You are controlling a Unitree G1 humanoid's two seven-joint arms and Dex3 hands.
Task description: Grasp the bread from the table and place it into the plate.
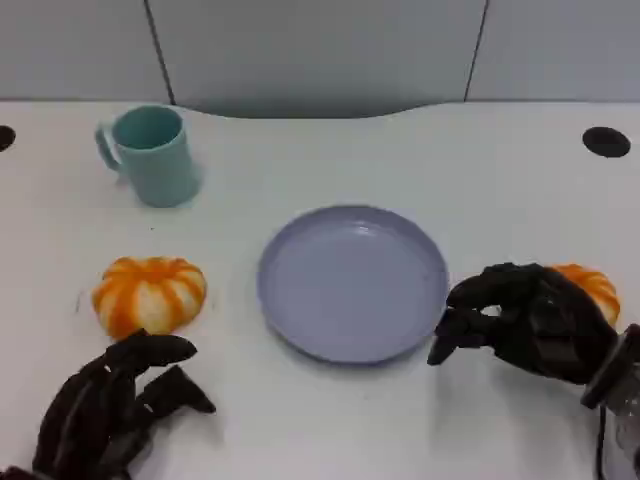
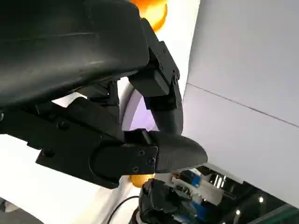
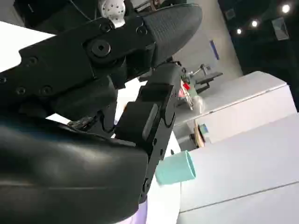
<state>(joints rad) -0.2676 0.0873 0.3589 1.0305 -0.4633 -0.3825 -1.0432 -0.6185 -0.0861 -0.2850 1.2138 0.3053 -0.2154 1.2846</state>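
Two orange-and-white striped bread rolls lie on the white table [image 1: 330, 420], one to each side of the lavender plate [image 1: 352, 282] that sits in the middle. The left bread [image 1: 149, 293] rests in the open, well clear of the plate's rim and just beyond the left hand [image 1: 112, 408]. That hand hangs low over the table edge with its black fingers [image 1: 160, 350] spread and loosely curved, reaching toward the roll but stopping short of it; nothing is held in them. From behind that wrist, a strip of orange bread [image 2: 152, 11] peeks past the dark shell of the hand, and a sliver of the plate [image 2: 140, 114] shows between the fingers.

The right bread [image 1: 590, 285] sits just off the plate's right edge, mostly covered by the right hand [image 1: 525, 320]. The hand hovers above the table in front of the roll, fingers [image 1: 470, 300] curled down toward the table beside the plate's rim. Those fingers have not closed on the roll; the roll looks to be resting on the table. The plate itself has nothing in it.

Farther back on the left stands a teal mug [image 1: 152, 155], upright, handle turned to the left, well apart from everything else. It shows again from behind the right wrist [image 3: 176, 169], past the hand's fingers. A dark round cable hole [image 1: 606, 141] sits in the tabletop at the far right.
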